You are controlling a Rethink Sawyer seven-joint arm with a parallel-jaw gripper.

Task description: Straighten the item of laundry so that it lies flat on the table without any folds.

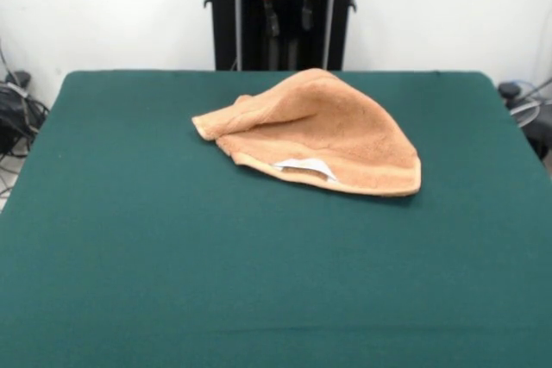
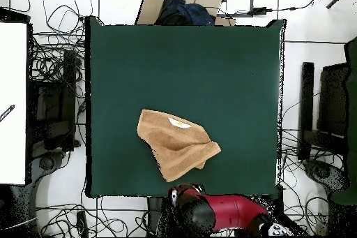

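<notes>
- The towel (image 1: pixel 315 134) is orange-tan, soft and fuzzy like terry cloth. It lies folded over in a lumpy, rounded wedge, not flat.
- Its long side runs left to right across the front view. A crumpled corner points left and a thicker corner sits at the right.
- A small white label (image 1: pixel 304 165) shows along its near edge.
- The towel sits toward the far half of the table (image 1: pixel 172 282), whose top is dark green and felt-like.
- My arm (image 2: pixel 223 211) is pulled back off the table. My pincer is apart.
</notes>
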